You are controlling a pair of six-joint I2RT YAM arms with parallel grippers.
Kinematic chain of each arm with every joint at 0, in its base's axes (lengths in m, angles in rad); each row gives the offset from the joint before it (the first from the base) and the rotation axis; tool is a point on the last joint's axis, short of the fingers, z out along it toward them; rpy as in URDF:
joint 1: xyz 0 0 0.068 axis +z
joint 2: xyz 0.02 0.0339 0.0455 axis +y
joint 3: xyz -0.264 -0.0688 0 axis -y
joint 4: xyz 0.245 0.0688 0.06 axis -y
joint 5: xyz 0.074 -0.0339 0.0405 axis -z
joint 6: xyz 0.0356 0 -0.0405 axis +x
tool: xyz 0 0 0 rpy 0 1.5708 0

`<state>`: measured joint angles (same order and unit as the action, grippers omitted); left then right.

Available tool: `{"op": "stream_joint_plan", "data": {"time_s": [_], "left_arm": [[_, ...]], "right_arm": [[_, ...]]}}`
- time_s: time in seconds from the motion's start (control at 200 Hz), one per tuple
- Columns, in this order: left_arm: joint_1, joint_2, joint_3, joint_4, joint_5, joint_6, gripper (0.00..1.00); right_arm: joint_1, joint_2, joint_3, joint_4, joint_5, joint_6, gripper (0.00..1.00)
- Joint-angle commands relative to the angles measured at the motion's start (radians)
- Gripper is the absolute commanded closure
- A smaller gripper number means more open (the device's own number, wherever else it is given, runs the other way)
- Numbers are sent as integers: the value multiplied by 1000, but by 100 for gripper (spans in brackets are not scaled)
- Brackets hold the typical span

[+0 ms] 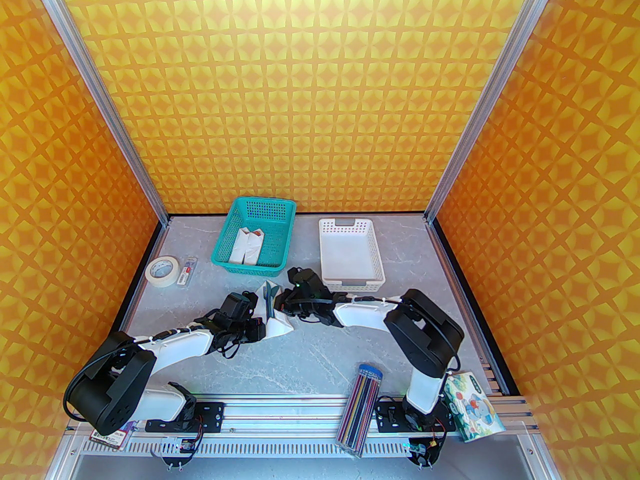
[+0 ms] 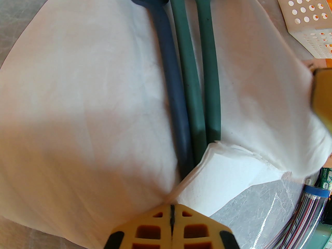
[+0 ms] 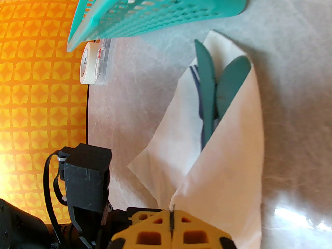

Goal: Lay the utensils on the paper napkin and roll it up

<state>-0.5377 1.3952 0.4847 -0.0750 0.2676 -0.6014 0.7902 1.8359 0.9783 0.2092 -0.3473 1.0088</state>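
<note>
A grey marbled table (image 1: 310,353) sits inside orange patterned walls (image 1: 310,93). The left arm (image 1: 175,343) and the right arm (image 1: 360,313) reach in from the near edge and meet near the table's middle.

At the far side stands a teal basket (image 1: 250,266) holding white bundles (image 1: 248,248). A white basket (image 1: 355,284) stands to its right.

The paper napkin (image 2: 77,100) lies on the table between the two pincers, just in front of the teal basket. It is white and partly folded. In the left wrist view, its near corner is turned up over the handle ends of the utensils (image 1: 270,300). In the right wrist view, its right side is raised and folded across their handles.

A clear case of coloured pencils (image 1: 361,408) and a printed tissue pack (image 1: 472,408) sit at the near right. A roll of tape (image 1: 162,270) sits at the far left.

The utensils lie side by side on the napkin, touching, with their heads towards the teal basket. They are a dark blue fork (image 2: 173,87), a teal knife (image 2: 189,74) and a teal spoon (image 2: 211,74).

The left pincer (image 2: 171,211) is closed, its yellow fingers (image 2: 147,229) pinching the napkin's near fold. The right pincer (image 3: 171,211) is closed too, gripping the napkin's raised edge.
</note>
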Motion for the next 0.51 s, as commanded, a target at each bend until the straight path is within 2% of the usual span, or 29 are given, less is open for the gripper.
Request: {"op": "stream_joint_plan", "data": {"time_s": [0.0, 0.5], "left_arm": [[-4, 28, -5, -78, -50, 9, 100], [-4, 31, -3, -77, -50, 9, 100]], "right_arm": [[9, 28, 20, 60, 21, 45, 100], [36, 65, 21, 130, 48, 100, 100]]}}
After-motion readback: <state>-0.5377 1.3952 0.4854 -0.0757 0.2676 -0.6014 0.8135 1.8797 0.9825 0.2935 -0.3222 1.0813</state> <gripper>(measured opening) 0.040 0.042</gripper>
